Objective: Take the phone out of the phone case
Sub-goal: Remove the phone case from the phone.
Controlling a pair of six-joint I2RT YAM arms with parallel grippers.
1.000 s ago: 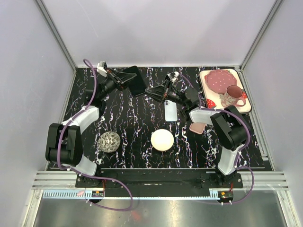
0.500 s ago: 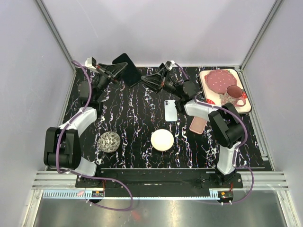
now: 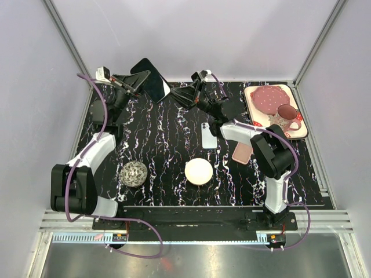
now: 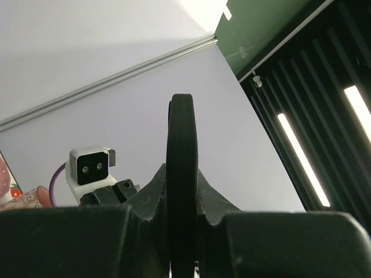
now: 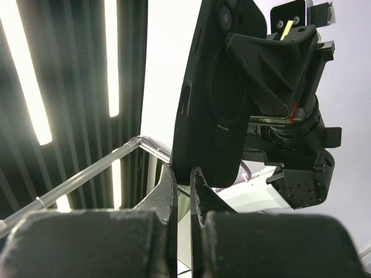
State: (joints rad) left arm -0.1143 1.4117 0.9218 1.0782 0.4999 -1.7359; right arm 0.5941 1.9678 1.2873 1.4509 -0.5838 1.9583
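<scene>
The black phone case [image 3: 152,79] is raised above the table's back-left corner, clamped in my left gripper [image 3: 138,81]. In the left wrist view the case [image 4: 181,133] stands edge-on between the fingers [image 4: 217,197]. The pale blue phone [image 3: 208,135] lies flat on the black marbled table [image 3: 168,145], bare and apart from the case. My right gripper [image 3: 177,92] is held up just right of the case, jaws almost together with nothing between them. In the right wrist view [image 5: 184,174] the case's back [image 5: 217,98] shows just beyond the fingertips, gripped by the left gripper [image 5: 272,63].
A cream tray [image 3: 295,113] with a red plate and a mug stands at the back right. A pink flat object [image 3: 242,152] lies right of the phone. A woven ball [image 3: 134,172] and a cream round object [image 3: 199,171] sit near the front.
My left gripper has lifted the case up and toward the back-left corner. My right gripper has moved back and left after it. The phone has stayed on the table.
</scene>
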